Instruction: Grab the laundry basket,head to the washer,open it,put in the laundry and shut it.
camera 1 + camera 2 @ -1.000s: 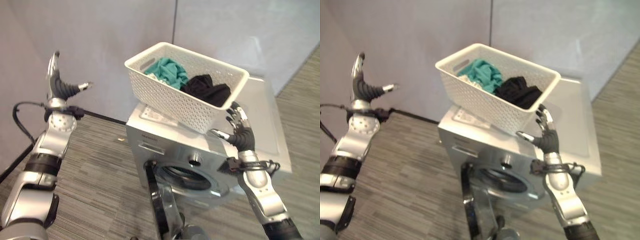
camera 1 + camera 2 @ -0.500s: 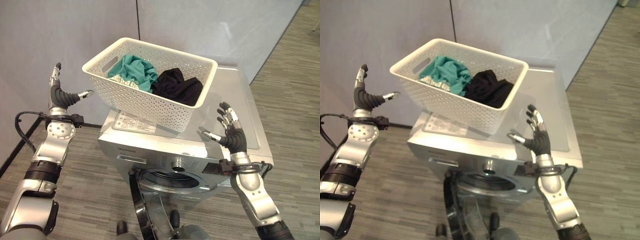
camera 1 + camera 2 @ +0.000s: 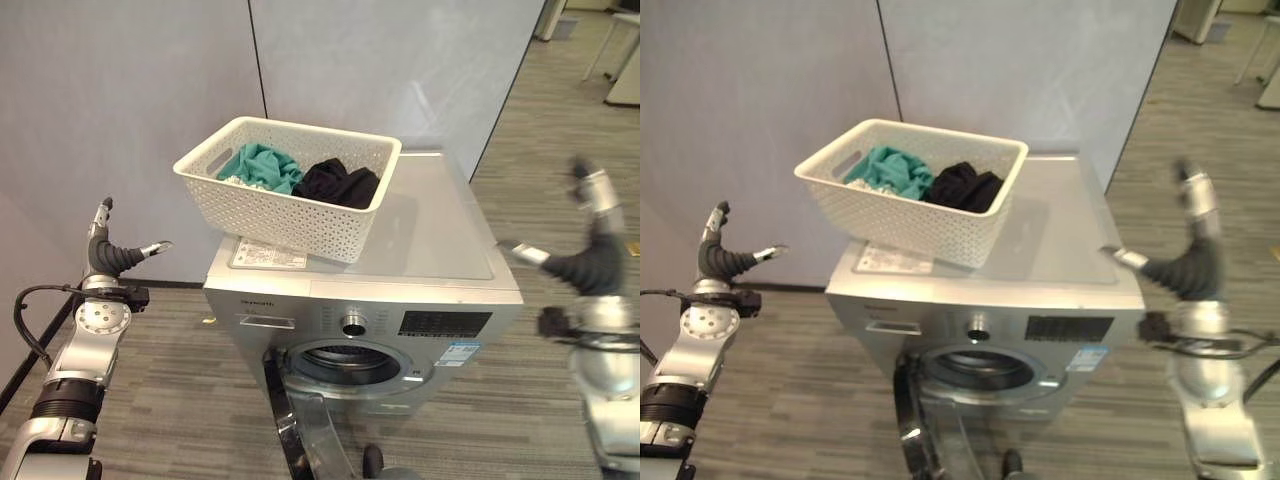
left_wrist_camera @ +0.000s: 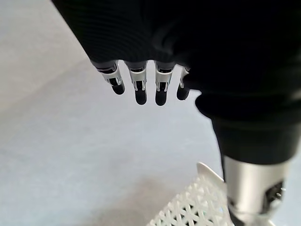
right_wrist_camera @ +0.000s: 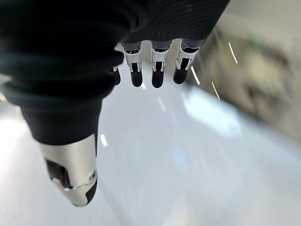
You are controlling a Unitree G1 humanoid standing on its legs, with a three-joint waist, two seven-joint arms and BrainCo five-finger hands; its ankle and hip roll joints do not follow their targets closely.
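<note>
The white perforated laundry basket (image 3: 290,186) sits on the left part of the washer's flat grey top, tilted a little and overhanging the front-left edge above a white label, with a teal garment (image 3: 262,165) at its left end and a black garment (image 3: 340,183) beside it at the right. The front-loading washer (image 3: 365,320) stands against a grey partition wall, and its round glass door (image 3: 310,430) hangs swung open below the drum mouth, so the opening step looks done and the step in hand is judged to be loading: the clothes are not yet in the drum. Neither hand is on the basket. The left hand (image 3: 108,254) is raised off the washer's left side, well apart from the basket's handle end, fingers straight and thumb spread, holding nothing; its wrist view shows the fingers extended with a corner of the basket past them. The right hand (image 3: 585,250) is up at the far right, clear of the washer's top, likewise spread and empty. The next move probably calls for bringing a hand in over the basket rim, closing on a garment, and carrying it down to the drum opening without tipping the overhanging basket.
</note>
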